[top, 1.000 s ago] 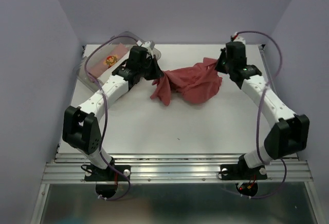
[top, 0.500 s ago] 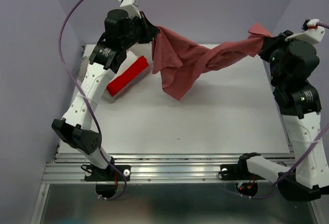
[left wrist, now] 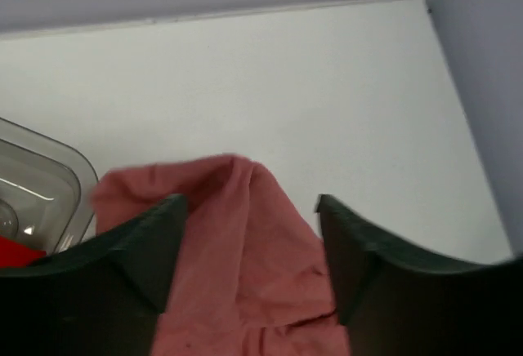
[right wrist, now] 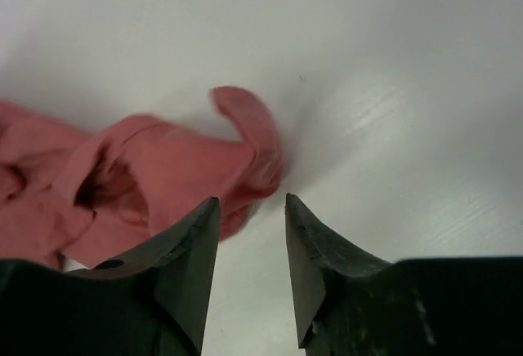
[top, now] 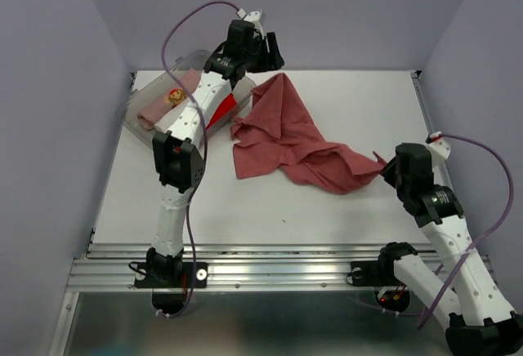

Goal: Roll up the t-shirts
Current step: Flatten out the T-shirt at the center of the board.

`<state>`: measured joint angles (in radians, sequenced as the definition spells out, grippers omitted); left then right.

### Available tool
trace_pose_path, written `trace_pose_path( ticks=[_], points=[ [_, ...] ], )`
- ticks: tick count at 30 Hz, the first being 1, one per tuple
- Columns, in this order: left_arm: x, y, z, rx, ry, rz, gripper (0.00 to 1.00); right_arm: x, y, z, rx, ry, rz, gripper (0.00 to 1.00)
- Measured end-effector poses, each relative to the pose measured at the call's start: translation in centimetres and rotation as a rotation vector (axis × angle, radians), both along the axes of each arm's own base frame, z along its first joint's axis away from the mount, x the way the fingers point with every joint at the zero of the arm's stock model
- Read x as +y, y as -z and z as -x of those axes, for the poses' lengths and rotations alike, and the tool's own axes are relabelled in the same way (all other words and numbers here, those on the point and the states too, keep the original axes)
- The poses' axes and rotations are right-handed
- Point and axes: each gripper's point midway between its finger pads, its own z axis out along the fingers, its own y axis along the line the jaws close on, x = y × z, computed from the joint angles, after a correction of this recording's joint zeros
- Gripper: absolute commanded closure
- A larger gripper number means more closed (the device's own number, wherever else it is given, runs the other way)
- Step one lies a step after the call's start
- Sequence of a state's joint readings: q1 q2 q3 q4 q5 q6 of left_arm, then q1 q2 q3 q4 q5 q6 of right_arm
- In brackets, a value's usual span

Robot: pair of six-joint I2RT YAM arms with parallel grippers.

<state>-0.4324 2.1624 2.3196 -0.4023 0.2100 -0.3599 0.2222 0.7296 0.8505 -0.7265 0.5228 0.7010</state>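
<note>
The large brick-red t-shirt [top: 286, 140] lies crumpled on the white table, stretching from the back centre toward the right. My left gripper [top: 270, 50] hovers above its far corner, jaws open, with the cloth [left wrist: 237, 274] loose below them. My right gripper [top: 387, 166] sits at the shirt's right tip, open. In the right wrist view that curled tip [right wrist: 245, 127] lies just beyond the gripper [right wrist: 252, 199], not clamped. A pale pink bundle with a yellow-red print [top: 167, 99] and a bright red bundle [top: 219, 111] rest in the tub.
The clear plastic tub [top: 131, 115] stands at the back left, and its corner [left wrist: 41, 184] shows beside the left fingers. The lilac back wall is right behind the left gripper. The right arm leans over the near right of the table.
Both grippers opened and let go of the shirt, which had been stretched in the air between them and dropped onto the table. The right arm came down toward the near right.
</note>
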Motion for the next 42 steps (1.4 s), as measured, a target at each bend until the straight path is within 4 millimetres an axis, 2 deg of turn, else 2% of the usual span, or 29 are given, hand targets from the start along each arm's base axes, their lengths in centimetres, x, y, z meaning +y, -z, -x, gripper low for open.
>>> trace_pose_path(
  ticks=[1, 2, 3, 5, 7, 8, 11, 13, 14, 16, 18, 19, 20, 21, 22, 24, 26, 29, 31, 35, 42],
  points=[
    [-0.5, 2.4, -1.1, 0.039, 0.0, -0.018, 0.03, 0.2, 2.1, 0.7, 0.049, -0.001, -0.021, 0.48],
    [-0.7, 4.0, -1.6, 0.062, 0.001, -0.033, 0.01, 0.5, 3.5, 1.2, 0.08, -0.002, -0.042, 0.47],
    [-0.8, 6.5, -1.7, 0.113, 0.002, -0.057, 0.01, 0.8, 5.1, 1.8, 0.114, 0.0, -0.071, 0.47],
    [-0.7, 9.6, -1.1, 0.183, 0.005, -0.097, 0.02, 1.1, 6.2, 2.4, 0.145, 0.007, -0.1, 0.47],
    [-0.1, 10.8, 0.2, 0.227, 0.003, -0.126, 0.08, 1.3, 6.1, 2.1, 0.135, 0.007, -0.115, 0.46],
    [0.2, 10.7, 0.5, 0.225, -0.001, -0.13, 0.13, 1.5, 6.0, 1.9, 0.134, 0.004, -0.118, 0.46],
    [2.2, 9.0, 3.7, 0.22, -0.035, -0.164, 0.28, 1.9, 6.2, 1.1, 0.148, -0.009, -0.122, 0.46],
    [3.8, 6.7, 6.6, 0.195, -0.067, -0.17, 0.38, 2.4, 6.5, 0.3, 0.158, -0.024, -0.128, 0.46],
    [4.8, 5.4, 8.4, 0.168, -0.09, -0.16, 0.39, 2.7, 6.8, -0.2, 0.167, -0.034, -0.134, 0.46],
    [6.6, 4.2, 11.8, 0.155, -0.14, -0.131, 0.39, 3.2, 7.1, -0.8, 0.169, -0.049, -0.146, 0.42],
    [8.1, 5.1, 15.2, 0.178, -0.182, -0.103, 0.37, 3.8, 7.1, -1.5, 0.16, -0.069, -0.166, 0.31],
    [8.6, 5.7, 16.3, 0.19, -0.193, -0.098, 0.37, 4.0, 7.1, -1.7, 0.159, -0.076, -0.168, 0.3],
    [8.9, 6.7, 17.3, 0.213, -0.213, -0.081, 0.37, 4.2, 7.2, -2.0, 0.159, -0.085, -0.174, 0.26],
    [9.3, 9.0, 18.6, 0.26, -0.235, -0.08, 0.36, 4.3, 7.4, -2.2, 0.162, -0.088, -0.177, 0.23],
    [9.6, 10.8, 19.5, 0.302, -0.255, -0.082, 0.3, 4.5, 7.5, -2.4, 0.165, -0.094, -0.18, 0.17],
    [10.0, 15.8, 21.7, 0.408, -0.295, -0.098, 0.26, 4.7, 7.9, -2.7, 0.178, -0.101, -0.18, 0.15],
    [10.3, 20.1, 24.2, 0.516, -0.325, -0.123, 0.22, 4.8, 8.2, -2.8, 0.189, -0.107, -0.177, 0.15],
    [10.2, 23.6, 27.2, 0.613, -0.352, -0.14, 0.22, 5.0, 8.5, -2.9, 0.2, -0.117, -0.176, 0.14],
    [9.9, 24.1, 27.6, 0.632, -0.375, -0.115, 0.26, 5.1, 8.5, -2.9, 0.201, -0.128, -0.176, 0.14],
    [9.8, 24.4, 26.3, 0.618, -0.45, -0.064, 0.3, 5.3, 8.4, -3.0, 0.198, -0.14, -0.179, 0.14],
    [9.8, 26.8, 25.1, 0.64, -0.531, -0.061, 0.33, 5.5, 8.4, -3.0, 0.197, -0.15, -0.184, 0.13]
  ],
)
